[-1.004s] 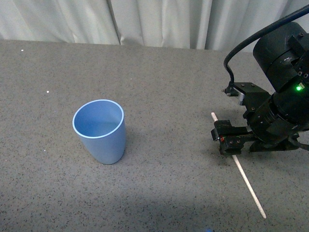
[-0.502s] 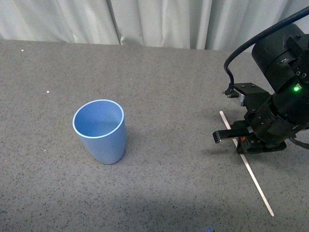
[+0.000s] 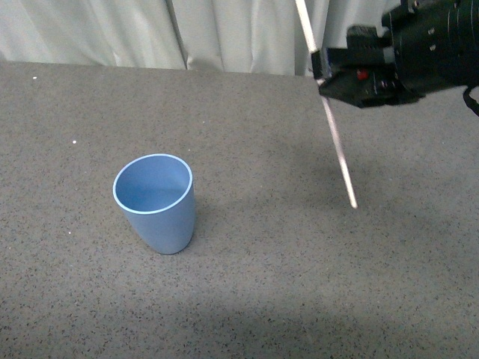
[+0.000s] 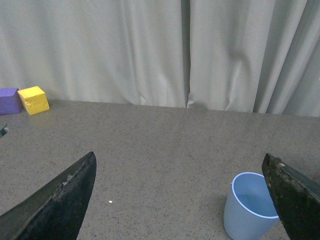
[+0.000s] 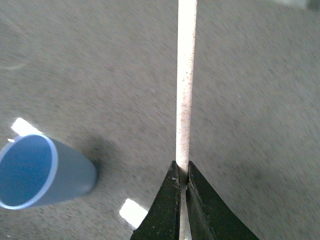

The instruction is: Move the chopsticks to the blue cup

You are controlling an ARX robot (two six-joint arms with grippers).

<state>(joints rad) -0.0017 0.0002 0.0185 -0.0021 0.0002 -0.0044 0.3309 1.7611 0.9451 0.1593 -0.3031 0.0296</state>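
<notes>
The bench (image 3: 247, 284) is a dark grey surface flecked with fine pale speckles, and a few tiny white specks (image 3: 74, 142) lie on its far left part. Behind it hangs a pale grey-white curtain (image 3: 224, 34) in long vertical pleats, closing off the whole back of the scene. In the left wrist view a yellow block (image 4: 33, 99) and a purple block (image 4: 8, 100) sit side by side, touching, at the foot of the curtain and well apart from everything else.

The blue cup (image 3: 156, 206) stands upright on the bench left of centre, mouth up, its paler rim showing all round. It also shows low in the left wrist view (image 4: 250, 205) and to one side in the right wrist view (image 5: 35, 172).

The right fingers (image 3: 352, 78), black with a small red spot, are raised high at the far right and pinched tight together on the chopsticks (image 3: 337, 149). The right wrist view shows the two fingers (image 5: 170, 210) closed on the stick (image 5: 185, 75) with no gap. The stick is steeply tilted: its upper end runs out of the top of the front view, and its lower end points down over bare bench to the right of the cup, well apart from it. Whether that tip touches the bench cannot be told.

The left fingers (image 4: 60, 200) are spread wide with nothing between them but a view of bench, curtain and blue cup.
</notes>
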